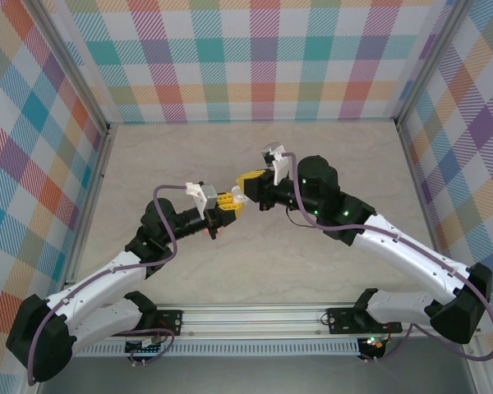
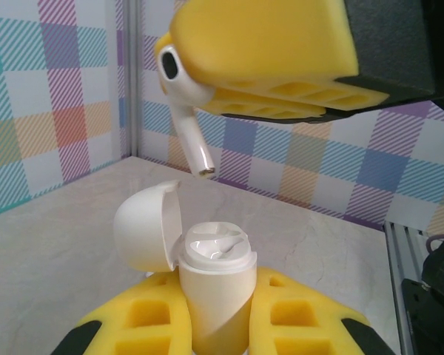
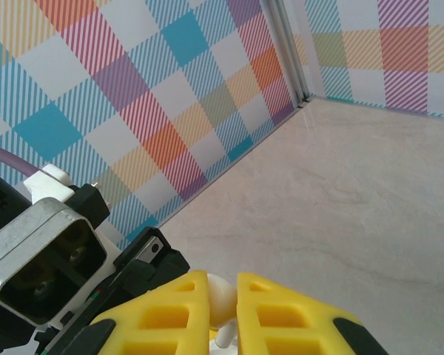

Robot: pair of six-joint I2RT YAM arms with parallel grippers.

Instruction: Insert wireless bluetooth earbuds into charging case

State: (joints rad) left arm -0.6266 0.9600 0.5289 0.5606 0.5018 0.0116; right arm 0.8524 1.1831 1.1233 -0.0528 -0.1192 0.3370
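One white stemmed earbud (image 2: 181,103) is hanging in the air, its stem pointing down and tilting slightly, directly above the open mouth of a white rounded plastic charging case (image 2: 213,292) and clearly apart from it. We are pinching the earbud's rounded head between the yellow foam-like fingers of our right gripper (image 3: 223,285), which are clamping together on it. Below, we are holding the case upright with our left gripper (image 2: 214,314), its yellow fingers (image 2: 144,322) pressing in on the case body from both sides. The case's domed hinged lid (image 2: 146,225) is standing open, tipped back to the left in the left wrist view. Inside the mouth we are seeing pale white shapes that we cannot make out. In the top view both arms are meeting over the middle of the beige marbled tabletop (image 1: 189,156), raised clear of it, with pastel plaid walls (image 1: 230,57) enclosing the table.
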